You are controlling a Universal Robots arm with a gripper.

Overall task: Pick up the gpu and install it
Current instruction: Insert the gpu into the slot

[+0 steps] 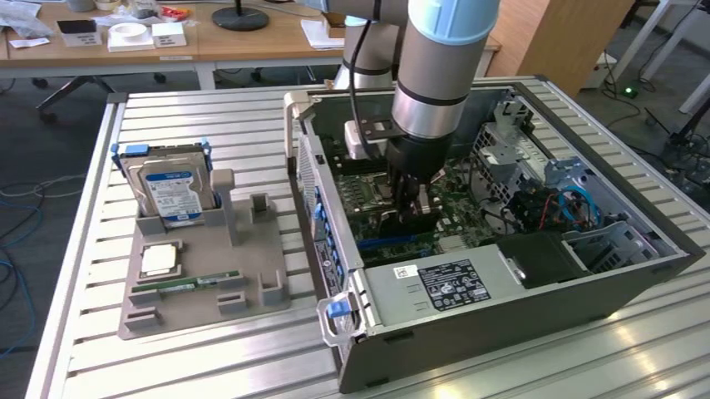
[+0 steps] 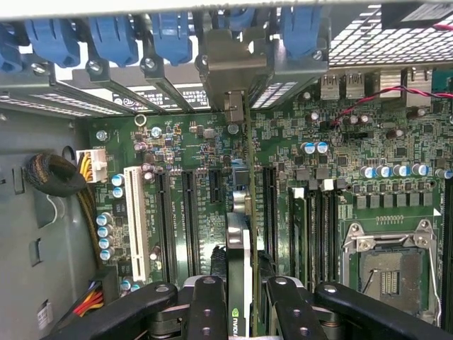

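GPU (image 2: 239, 244) stands edge-on, clamped by the jaws of my gripper (image 2: 244, 294) inside the computer case (image 1: 500, 324), over the motherboard (image 2: 368, 142) expansion slots (image 2: 188, 219), bracket (image 2: 237, 67) toward the rear wall; whether it's touching a slot I can't tell.

the work surface was a metal table (image 1: 199, 116) with a top of parallel ribbed aluminium slats, and a raised frame rail ran along its edge on the exterior view's left. two items rested directly on the slats.

1. a flat grey parts tray (image 1: 205, 317) lay on the exterior view's left half of the table. its base sat flush on the slats, and moulded posts and slots rose from it.
2. an open dark computer case (image 1: 500, 332) lay on its side on the exterior view's right half, with its open face upward. it extended almost to the table's far edge.

the tray and the case were just beside each other but apart, with a narrow strip of bare slats between them.
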